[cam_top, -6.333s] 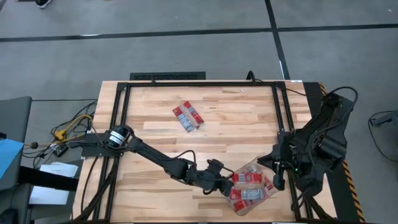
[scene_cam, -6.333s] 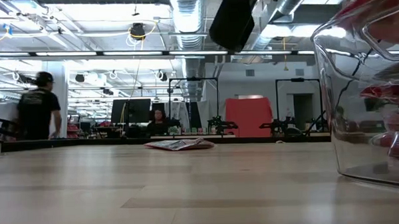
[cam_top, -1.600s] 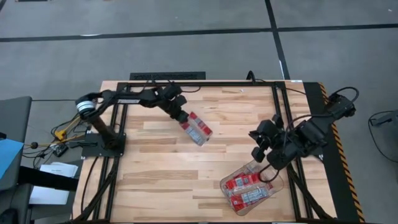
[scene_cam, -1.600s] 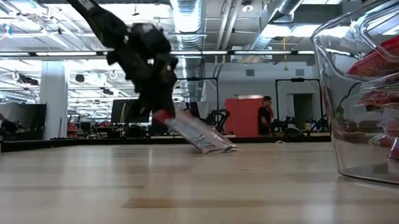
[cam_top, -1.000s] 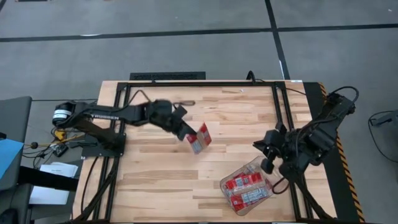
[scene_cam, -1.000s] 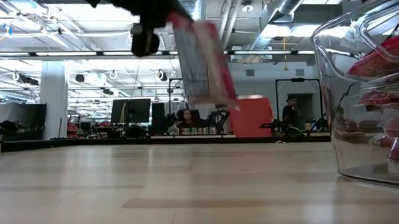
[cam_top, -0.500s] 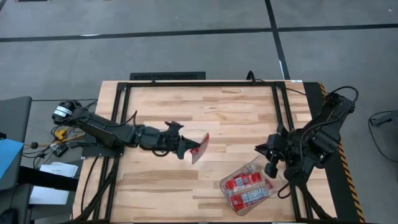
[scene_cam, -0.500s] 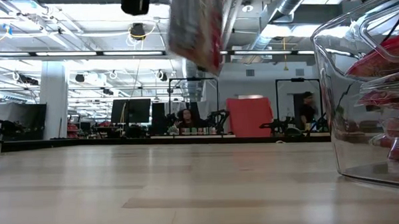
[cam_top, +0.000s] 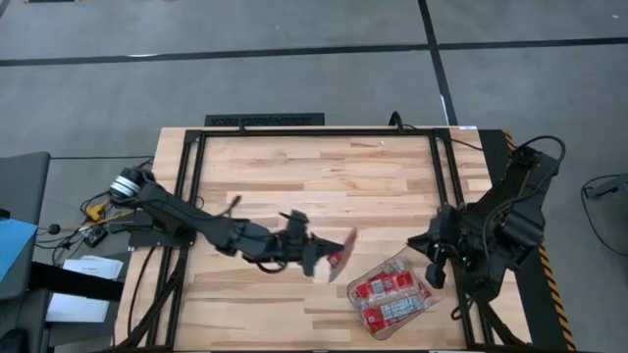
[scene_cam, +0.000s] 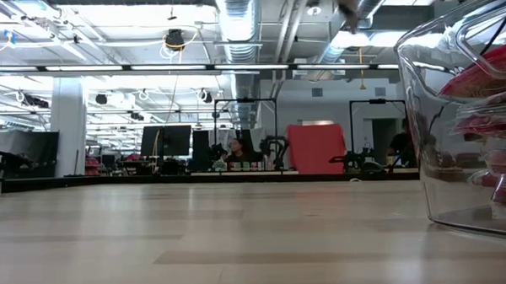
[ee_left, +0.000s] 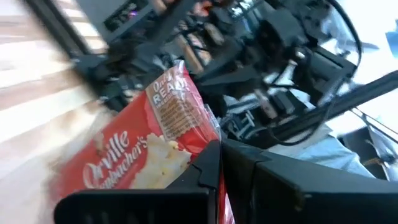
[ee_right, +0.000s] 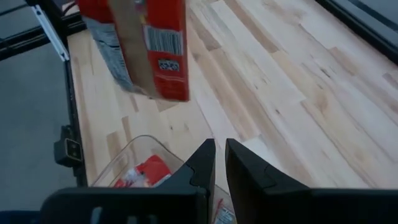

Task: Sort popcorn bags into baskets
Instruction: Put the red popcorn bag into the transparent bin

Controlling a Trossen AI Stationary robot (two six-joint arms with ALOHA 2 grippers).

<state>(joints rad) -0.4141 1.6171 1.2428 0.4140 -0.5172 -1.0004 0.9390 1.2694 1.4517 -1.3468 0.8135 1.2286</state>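
You see the left gripper (cam_top: 316, 259) closed on a flat red popcorn packet (cam_top: 334, 261), holding it above the wooden table (cam_top: 373, 186) just beside the clear rectangular plastic tub (cam_top: 432, 299). The left wrist view shows the packet's (ee_left: 143, 149) cream-coloured popcorn picture, clamped between the dark fingers (ee_left: 205, 171). The tub already contains several red packets (cam_top: 388, 294). The right gripper (cam_top: 434, 257) waits at the tub's far corner, its jaws nearly together and holding nothing, as the right wrist view confirms.

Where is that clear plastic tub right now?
In the high view the clear tub sits at the table's near right corner, just below the right gripper.
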